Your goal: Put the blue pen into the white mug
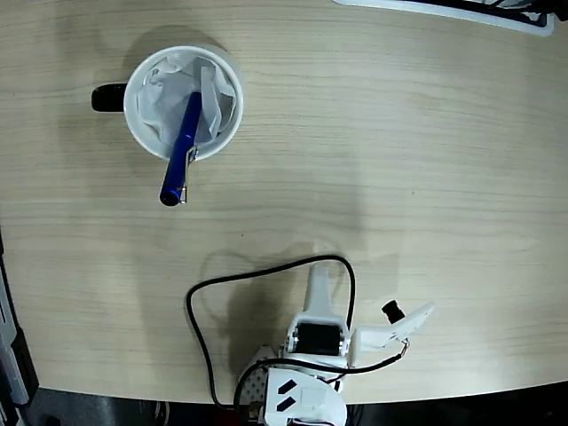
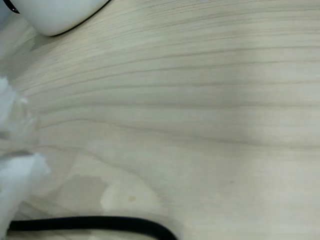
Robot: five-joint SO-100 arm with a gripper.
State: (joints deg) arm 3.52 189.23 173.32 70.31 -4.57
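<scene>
Now, pen: we are seeing the blue pen [image 1: 181,149] standing aslant in the white mug [image 1: 142,130], one end down among the crumpled paper lining [image 1: 169,93], the clip end sticking out over the rim toward the bottom of the fixed view.
Mug: it is sitting upper left on the surface [image 1: 399,151] in the fixed view, black handle [image 1: 108,97] pointing left, upright.
Arm: we are finding it folded low at the bottom edge of the fixed view, well apart from the mug, a black cable [image 1: 200,333] looping round its base.
Claw: the claw [image 1: 401,321] is pointing up in the fixed view; it is holding nothing, though we cannot tell how far the moving finger is parted from the fixed one.
Wrist view: we are getting mostly bare wood grain, a blurred white finger [image 2: 15,185] at the left edge, the cable [image 2: 90,223] along the bottom, and a white curved object [image 2: 55,15] at the top left that we cannot identify.
Task state: we are judging the pen delivered, the work essentially complete.
Risk, tipping: much of the pen is overhanging the rim, so a knock to the surface or the mug could be levering it out.
Risk, paper: the lining is soft and may be settling, letting the pen slide and shift its lean.
Risk, cable: any further arm travel toward the mug could be dragging the cable or a link into the protruding end.
</scene>
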